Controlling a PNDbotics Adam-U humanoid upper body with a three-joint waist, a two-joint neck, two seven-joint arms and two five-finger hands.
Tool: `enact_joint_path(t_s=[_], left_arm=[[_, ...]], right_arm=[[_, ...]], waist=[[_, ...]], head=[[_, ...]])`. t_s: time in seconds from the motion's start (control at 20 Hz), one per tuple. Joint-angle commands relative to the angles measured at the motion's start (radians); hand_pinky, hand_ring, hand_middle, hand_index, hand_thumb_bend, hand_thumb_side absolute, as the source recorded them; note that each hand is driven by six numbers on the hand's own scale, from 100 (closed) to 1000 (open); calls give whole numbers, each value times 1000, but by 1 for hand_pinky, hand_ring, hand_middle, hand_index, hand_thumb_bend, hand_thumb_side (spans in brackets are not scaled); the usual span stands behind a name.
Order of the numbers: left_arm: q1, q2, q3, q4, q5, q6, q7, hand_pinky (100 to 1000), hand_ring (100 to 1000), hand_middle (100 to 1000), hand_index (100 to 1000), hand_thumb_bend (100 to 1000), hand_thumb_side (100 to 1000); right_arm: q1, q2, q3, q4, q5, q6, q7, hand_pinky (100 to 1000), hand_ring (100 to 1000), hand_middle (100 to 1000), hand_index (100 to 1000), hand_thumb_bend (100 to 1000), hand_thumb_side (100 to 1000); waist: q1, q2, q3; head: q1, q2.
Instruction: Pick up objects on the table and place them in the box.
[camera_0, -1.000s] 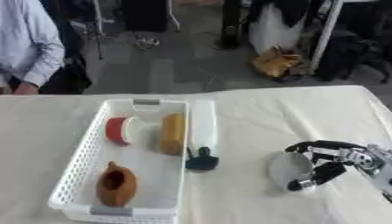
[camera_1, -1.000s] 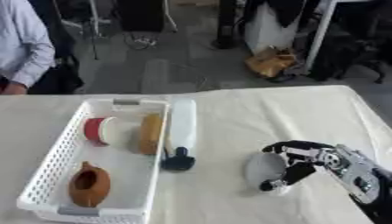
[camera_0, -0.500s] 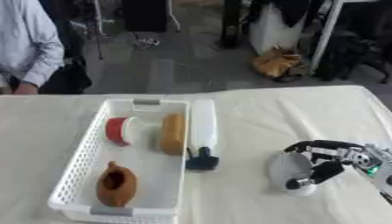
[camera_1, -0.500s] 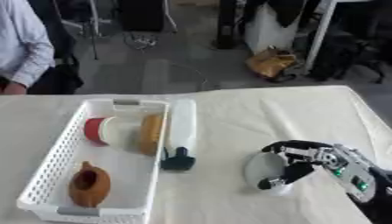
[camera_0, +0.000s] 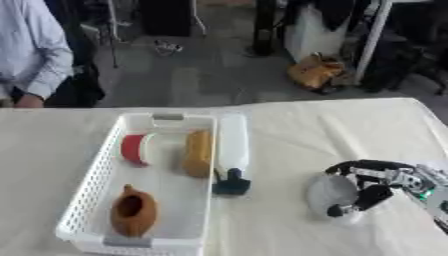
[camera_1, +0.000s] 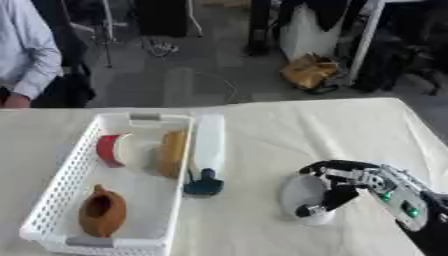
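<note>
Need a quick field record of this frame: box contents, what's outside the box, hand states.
box: white slotted basket, left of centre on the cloth-covered table
in box: brown pot-like item at near end; red-and-white cylinder and tan oblong item at far end
on table beside box: white bottle with dark cap, lying along the right edge, cap toward the robot
outside box: pale rounded object, right of the box
right hand: fingers open round the pale rounded object
left hand: not in view
</note>
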Motion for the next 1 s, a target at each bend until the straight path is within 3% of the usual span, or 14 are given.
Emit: enact_joint_path(t_s=[0.05,0.45,0.85,1.0], left_arm=[[-10,10,11,-15,4,4,0,998,969,864,894,100,1000],[-11,11,11,-15,4,5,1,998,968,863,893,100,1000],[-10,10,12,-15,4,6,2,1000,969,862,891,100,1000],[-10,10,13,-15,5,6,3,1000,969,861,890,100,1000]], right_arm=[[-1,-29,-4,-11,8,0,-2,643,939,975,1000,689,617],[6,-37,0,-24,13,8,-5,591,907,957,1000,641,598],[8,-37,0,-18,0,18,-12,593,906,941,974,672,541],[8,-36,2,-18,-6,21,-12,550,900,938,964,668,508]], waist=[[0,-12,0],[0,-11,-1],[1,-11,-1],[1,-11,-1]], head=[[-4,1],[-5,-2],[-8,-3],[-9,-4]])
